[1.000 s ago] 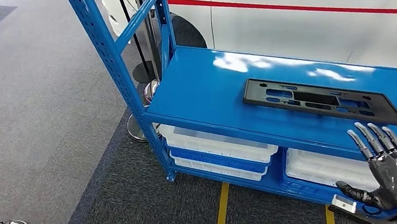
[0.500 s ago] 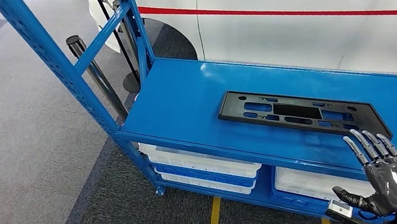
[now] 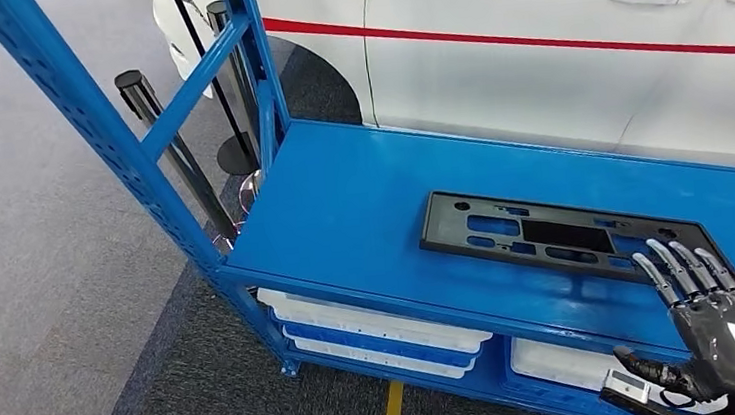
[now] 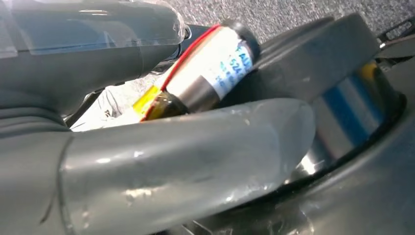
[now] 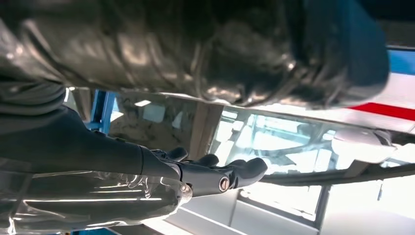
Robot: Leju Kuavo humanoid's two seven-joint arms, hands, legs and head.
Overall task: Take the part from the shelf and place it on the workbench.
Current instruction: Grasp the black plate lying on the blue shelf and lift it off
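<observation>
A flat black part with several cut-outs lies on the top board of the blue shelf. In the head view my right hand is raised at the lower right, open, with its fingers straight and spread. Its fingertips reach the part's near right edge; I cannot tell whether they touch it. The right wrist view has the same hand's dark fingers stretched out with nothing in them. The left wrist view is taken up by my left hand's grey thumb, and its fingers are hidden.
White trays sit on the shelf's lower levels. A blue upright post stands at the shelf's left end, with black stanchions beside it. A white car with a red stripe stands close behind the shelf. Grey carpet lies to the left.
The camera has moved, so the whole scene has shifted and the shelf looks nearer. My right hand's fingertips are still close to the part's near right edge.
</observation>
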